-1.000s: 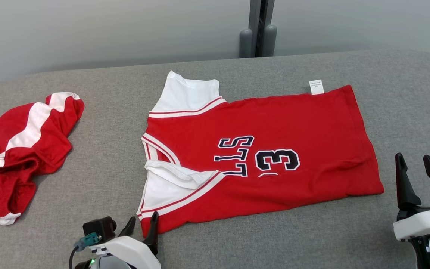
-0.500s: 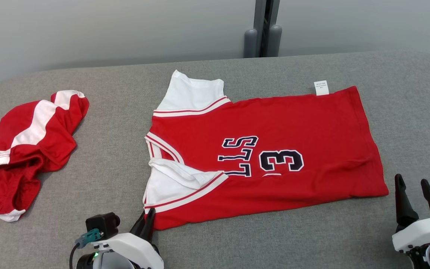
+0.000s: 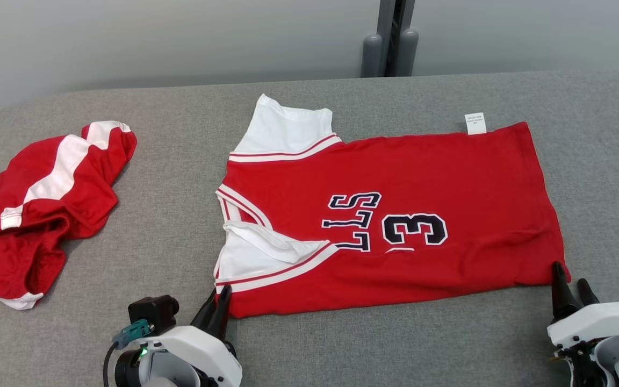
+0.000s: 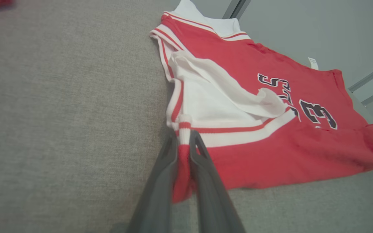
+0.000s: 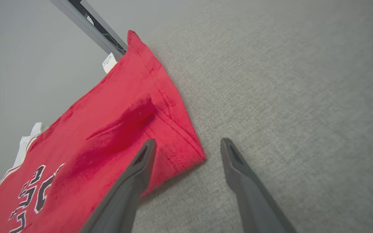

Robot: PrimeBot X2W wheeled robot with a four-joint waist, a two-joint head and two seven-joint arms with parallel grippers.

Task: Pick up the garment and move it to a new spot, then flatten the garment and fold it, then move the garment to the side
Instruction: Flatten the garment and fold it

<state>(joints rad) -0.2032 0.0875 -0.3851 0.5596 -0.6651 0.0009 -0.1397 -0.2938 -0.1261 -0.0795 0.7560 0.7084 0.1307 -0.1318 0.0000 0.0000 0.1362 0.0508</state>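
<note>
Red shirt (image 3: 395, 226) flat on worktop (image 3: 159, 183), stretching long from left hand (image 4: 183, 136) to right hand (image 5: 188, 142) | my left hand pinches its shoulder corner | my right hand wide open around hem corner

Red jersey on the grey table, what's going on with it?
A two-armed robot is handling the red jersey, laid out on the grey table. Its left tool is shut on the near shoulder corner; its right tool is open around the hem corner, not yet gripping. Another red garment lies crumpled at the left.
</note>
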